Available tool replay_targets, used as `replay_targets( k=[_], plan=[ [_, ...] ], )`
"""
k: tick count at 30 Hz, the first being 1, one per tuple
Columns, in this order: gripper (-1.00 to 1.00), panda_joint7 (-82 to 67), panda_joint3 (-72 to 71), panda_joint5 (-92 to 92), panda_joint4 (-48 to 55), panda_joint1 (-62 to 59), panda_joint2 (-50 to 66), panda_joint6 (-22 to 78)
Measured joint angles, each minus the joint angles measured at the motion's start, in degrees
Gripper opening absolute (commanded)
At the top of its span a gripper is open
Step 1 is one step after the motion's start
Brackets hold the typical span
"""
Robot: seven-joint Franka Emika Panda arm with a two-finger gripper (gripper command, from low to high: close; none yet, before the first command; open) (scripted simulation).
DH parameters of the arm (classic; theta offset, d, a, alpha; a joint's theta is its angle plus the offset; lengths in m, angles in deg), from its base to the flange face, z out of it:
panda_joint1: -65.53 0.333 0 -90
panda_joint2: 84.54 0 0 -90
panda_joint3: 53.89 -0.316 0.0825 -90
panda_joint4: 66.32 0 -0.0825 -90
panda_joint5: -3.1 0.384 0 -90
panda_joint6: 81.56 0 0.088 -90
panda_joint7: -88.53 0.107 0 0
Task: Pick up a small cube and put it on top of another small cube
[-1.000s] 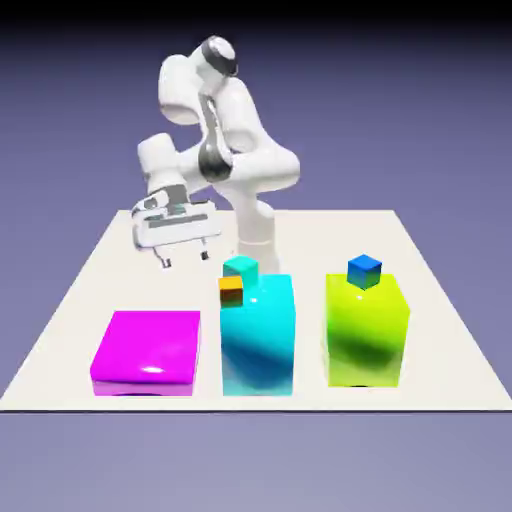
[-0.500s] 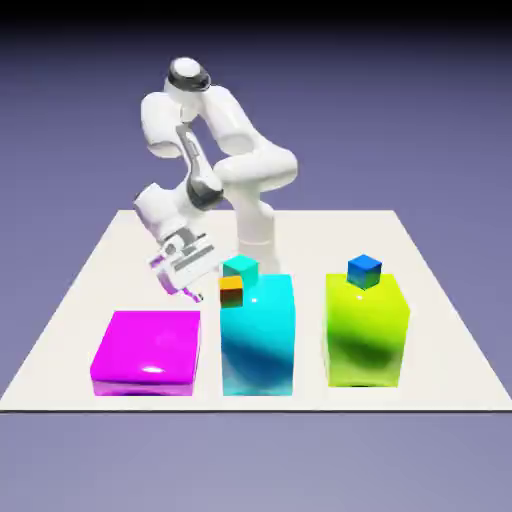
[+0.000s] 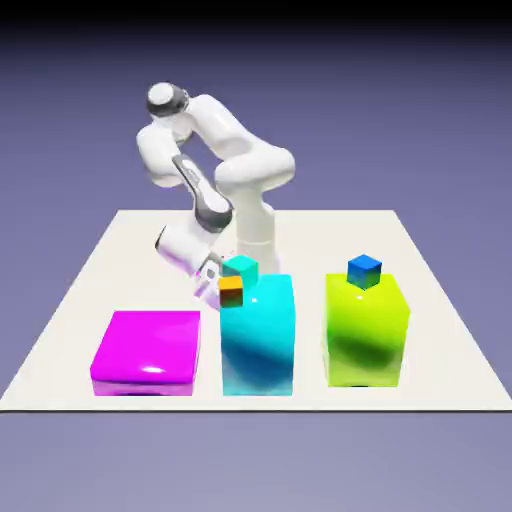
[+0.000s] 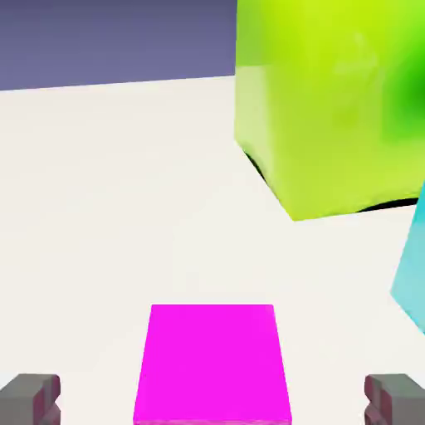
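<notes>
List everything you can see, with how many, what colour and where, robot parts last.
Exterior view:
Pale tabletop: one, cream, under everything.
Flat glossy block: one, magenta, left.
Tall glossy block: one, cyan, middle.
Tall glossy block: one, lime, right.
Tiny cubes: three; orange and teal by cyan block's top, blue by lime's.
Backdrop: one, blue-violet, behind.

Hand view:
Magenta shape: one, between fingertips; identity unclear.

Arm: one, white, far side.
Gripper: one, grey-tipped, open.

Small cube (image 3: 231, 291), orange (front brown), by cyan block (image 3: 258, 345)
</notes>
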Motion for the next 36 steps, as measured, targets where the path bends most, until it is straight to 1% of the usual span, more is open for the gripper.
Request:
replay_targets(
  k=[6, 7, 9, 19, 36],
  plan=[
    [0.0, 2.1, 9.96, -4.91, 1.84, 12.45, -2.47, -10.01],
    [-1.0, 2.25, 10.67, -5.25, 1.97, 13.33, -2.65, -10.72],
    [-1.0, 2.25, 10.67, -5.26, 1.97, 13.34, -2.65, -10.7],
    [-1.0, -0.88, -6.17, 3.54, -0.46, -6.3, 1.46, 5.49],
    [-1.0, 3.39, -41.47, 36.79, 13.06, -8.86, 8.09, 18.25]
  ],
)
